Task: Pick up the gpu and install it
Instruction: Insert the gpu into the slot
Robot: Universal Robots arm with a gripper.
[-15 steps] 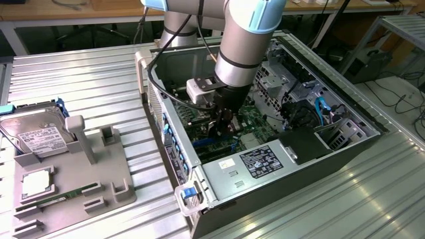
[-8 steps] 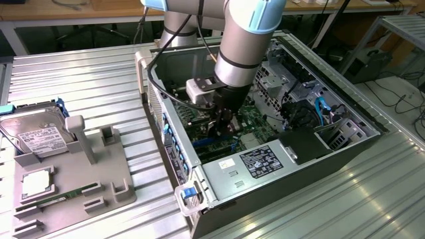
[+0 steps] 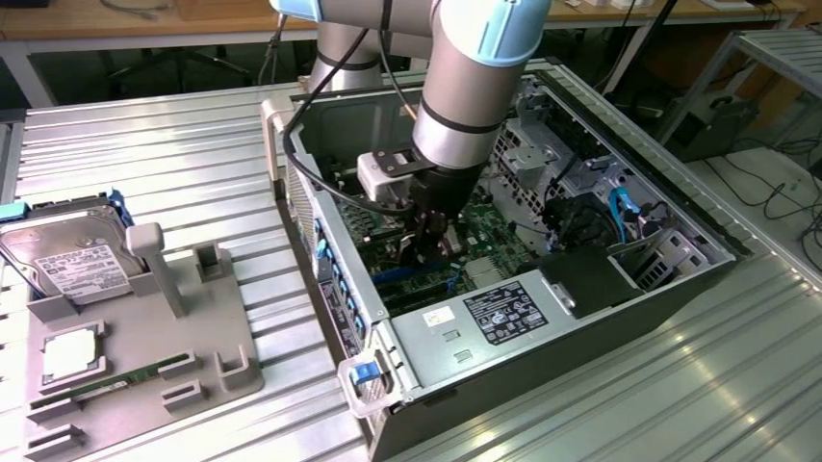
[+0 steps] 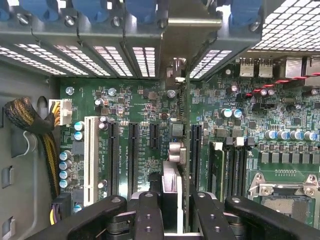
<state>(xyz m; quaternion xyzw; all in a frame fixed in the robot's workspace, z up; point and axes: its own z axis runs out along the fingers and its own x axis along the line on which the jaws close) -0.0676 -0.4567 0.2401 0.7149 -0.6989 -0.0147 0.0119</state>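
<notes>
My gripper [image 3: 430, 248] reaches down inside the open computer case [image 3: 514, 318], just above the green motherboard [image 4: 135, 107]. In the wrist view the gripper [image 4: 172, 202] is shut on the gpu [image 4: 172, 182], which I see edge-on as a thin upright card between the black fingers [image 4: 149, 212]. The card's edge runs along the line of a black expansion slot [image 4: 195, 150]. Its silver bracket end [image 4: 200, 22] points at the perforated slot covers on the rear wall. In the exterior view the gpu [image 3: 434, 258] is a dark shape under the fingers.
A white slot [image 4: 91, 160] and black slots [image 4: 132, 160] lie beside the card; memory slots [image 4: 227, 170] and the processor socket [image 4: 285, 195] are on its other side. A cable bundle [image 4: 30, 120] hangs nearby. At the exterior view's left, a grey fixture [image 3: 167, 318] holds a hard drive [image 3: 71, 255] and memory stick [image 3: 115, 380].
</notes>
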